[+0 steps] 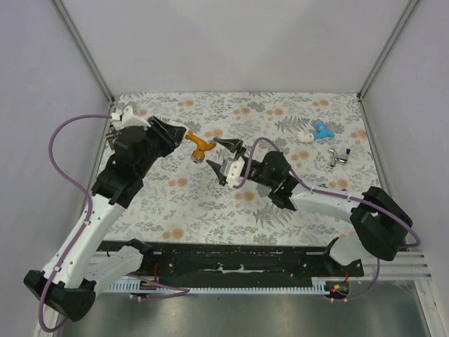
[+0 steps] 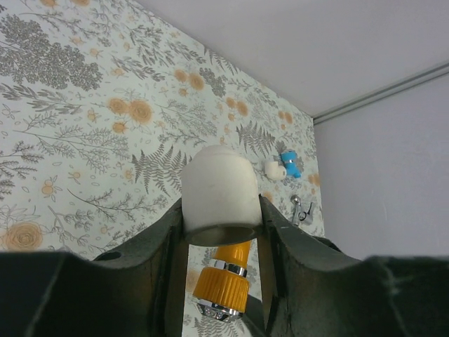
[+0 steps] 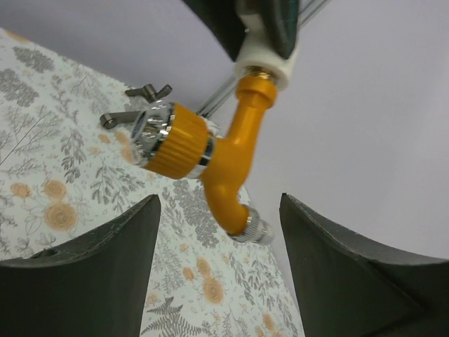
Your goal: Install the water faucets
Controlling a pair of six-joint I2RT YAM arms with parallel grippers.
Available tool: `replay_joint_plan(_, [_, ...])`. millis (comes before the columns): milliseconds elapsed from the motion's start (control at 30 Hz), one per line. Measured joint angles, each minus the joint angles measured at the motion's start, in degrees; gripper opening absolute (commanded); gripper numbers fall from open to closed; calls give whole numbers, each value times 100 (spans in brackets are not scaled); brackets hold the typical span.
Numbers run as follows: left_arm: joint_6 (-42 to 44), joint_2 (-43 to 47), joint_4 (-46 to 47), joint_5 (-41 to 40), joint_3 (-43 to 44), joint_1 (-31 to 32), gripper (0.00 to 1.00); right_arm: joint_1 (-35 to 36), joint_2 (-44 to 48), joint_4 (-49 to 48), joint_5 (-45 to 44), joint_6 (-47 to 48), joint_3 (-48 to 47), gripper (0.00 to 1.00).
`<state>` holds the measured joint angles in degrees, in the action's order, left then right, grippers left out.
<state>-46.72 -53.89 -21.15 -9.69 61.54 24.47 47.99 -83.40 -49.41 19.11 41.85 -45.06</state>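
Notice that your left gripper point(image 1: 184, 137) is clamped narrowly on the white end fitting point(image 2: 219, 189) of the orange faucet point(image 1: 200, 145). This holds the tap clear above the table point(image 1: 210, 203), a little toward 11 o'clock from the middle of the overhead view. Gripping that end leaves the knob point(image 3: 175, 144) and the spout point(image 3: 228, 196) free, presumably so that your other arm can work on them. Your right gripper point(image 3: 219, 210) stands wide, coming at the tap from about 4 o'clock. Its two dark fingers point(image 3: 98, 246) sit either side of the spout without touching it, and it carries nothing. That looks like a bracket for either a handover or a twist of the knob, though you cannot tell which from this pose. If you close here, expect the rounded plastic to slip unless the pads land squarely on the body. The spout is tilted, so check the alignment first. A blue-and-white faucet point(image 1: 317, 130) lies on the table at about 2 o'clock, well apart from both arms. A metal lever handle point(image 1: 338, 156) lies near it at its 4 o'clock, and neither is being handled. No mount for the taps shows in any view, so the installation seems to be at an early stage.
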Motion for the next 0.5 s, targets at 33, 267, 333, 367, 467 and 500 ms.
replay_joint_plan(33, [-42,-7,0,39,2,0,2,63,-68,74,2,140,0,76])
replay_joint_plan(267, [-258,-31,-22,238,22,-4,2,286,-466,-122,-149,472,-37,72])
replay_joint_plan(333, [-350,-74,-24,321,22,-13,2,302,-693,-525,-313,428,-66,69])
replay_joint_plan(367, [-391,-98,-24,389,22,-13,2,302,-793,-706,-389,374,-81,66])
replay_joint_plan(467, [-439,-151,-20,448,17,-17,2,308,-1008,-1097,-546,66,-127,50])
replay_joint_plan(500, [-439,-151,-20,450,11,-31,2,308,-1019,-1143,-564,-125,-127,38])
